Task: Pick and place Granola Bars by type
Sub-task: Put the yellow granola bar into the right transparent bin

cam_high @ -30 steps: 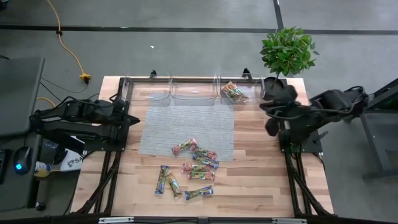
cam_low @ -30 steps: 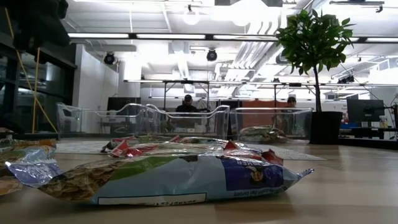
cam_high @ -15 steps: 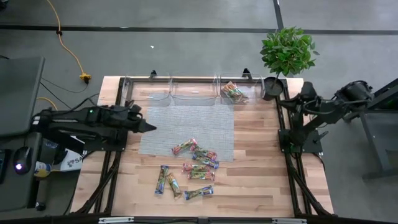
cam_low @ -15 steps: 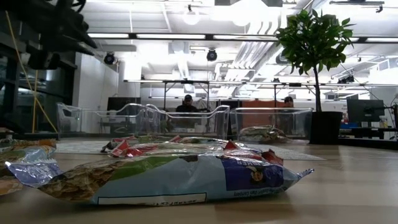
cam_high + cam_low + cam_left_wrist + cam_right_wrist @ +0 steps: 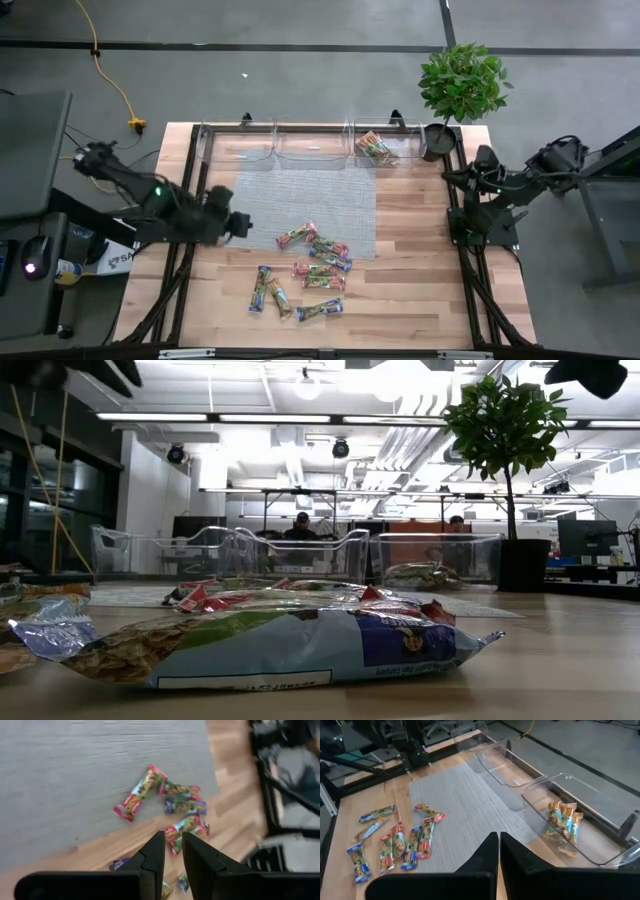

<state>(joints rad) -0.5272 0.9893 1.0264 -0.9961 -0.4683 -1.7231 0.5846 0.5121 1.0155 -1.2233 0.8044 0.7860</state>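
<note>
Butcher-block wood table [image 5: 420,270] with a grey woven mat [image 5: 290,200], three clear plastic bins [image 5: 312,146] behind it. Crinkly foil Granola Bars [image 5: 310,270] are scattered over the mat's front edge and the wood; a few are in the rightmost bin. Left gripper [image 5: 243,224] hovers at the mat's left edge, fingers slightly apart on nothing, while right gripper [image 5: 447,178], at the table's right edge, is pressed together, empty.

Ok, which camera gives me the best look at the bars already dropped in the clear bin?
The right wrist view: it looks down into the bin, and the bars in the bin show unobstructed. The high view shows them small. The low view sees them only through the bin's wall. The left wrist view misses them.
</note>
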